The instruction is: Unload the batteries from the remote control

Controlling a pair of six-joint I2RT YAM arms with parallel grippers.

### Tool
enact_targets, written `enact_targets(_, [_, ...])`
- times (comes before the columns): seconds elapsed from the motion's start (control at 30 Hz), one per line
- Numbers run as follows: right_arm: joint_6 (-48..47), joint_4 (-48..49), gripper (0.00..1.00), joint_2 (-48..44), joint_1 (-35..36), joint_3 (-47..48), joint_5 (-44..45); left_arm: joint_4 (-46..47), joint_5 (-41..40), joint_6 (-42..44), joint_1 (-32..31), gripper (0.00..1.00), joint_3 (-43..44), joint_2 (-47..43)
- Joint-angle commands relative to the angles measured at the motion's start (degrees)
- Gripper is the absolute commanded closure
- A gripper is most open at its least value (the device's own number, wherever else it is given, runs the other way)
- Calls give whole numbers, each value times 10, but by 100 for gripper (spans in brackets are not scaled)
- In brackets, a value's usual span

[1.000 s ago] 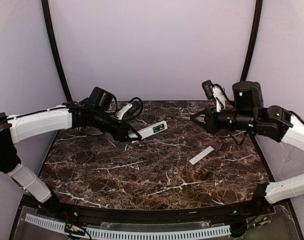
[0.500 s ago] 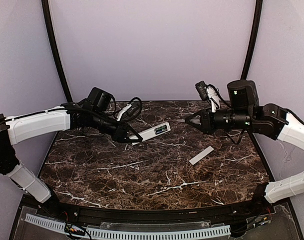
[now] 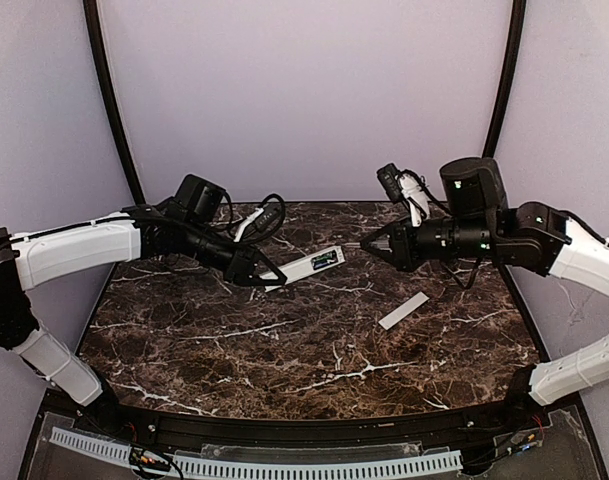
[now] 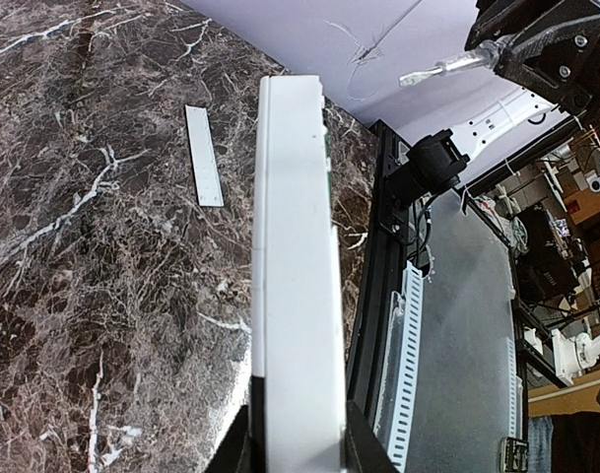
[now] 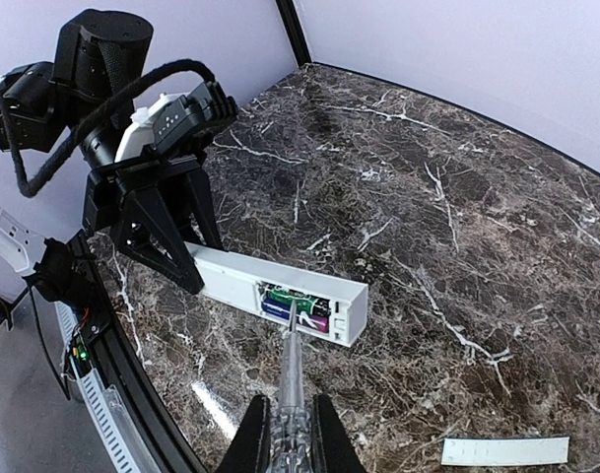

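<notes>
- White plastic is what the left gripper (image 3: pixel 261 270) is clamped shut on, left of centre in the overhead view. It is the low end of the remote control (image 3: pixel 309 264), which seems to be held off the table (image 3: pixel 284 350).
- Right of centre, the right gripper (image 3: pixel 387 243) is closed on a thin metal tool (image 3: pixel 370 243), whose tip stops just short of the remote. My worry is that a hard poke levers the bar out of that end-on hold.
- Same view: the table is dark brown marble with white veins. Lilac walls (image 3: pixel 304 90) stand all round and black poles (image 3: pixel 109 100) rise at the back. The cover strip (image 3: pixel 404 311) lies flat, lower right of centre.
- Left wrist view: the remote runs up the middle edge-on, pinched at the bottom between the fingers (image 4: pixel 364 451). Its broad faces are held only at one end, so I reckon it could twist.
- In that view the strip lies upper left on the marble. To the right the table ends and workshop clutter (image 4: pixel 575 207) shows beyond.
- Right wrist view: the batteries (image 5: pixel 295 301) lie in the open bay near the remote's right end, showing green and purple. The tool rises from bottom centre to them, though I cannot tell whether it touches.
- A battery pried free could spring out and roll across that hard, glossy stone to the edge at lower left.
</notes>
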Motion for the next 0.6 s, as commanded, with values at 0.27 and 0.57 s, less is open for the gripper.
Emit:
enact_targets(0.27, [-5, -45, 100, 38, 43, 44, 98, 13, 15, 1, 0, 100, -6, -10])
enact_targets(0.57, [-9, -65, 100, 46, 51, 59, 123, 10, 10, 5, 0, 100, -7, -15])
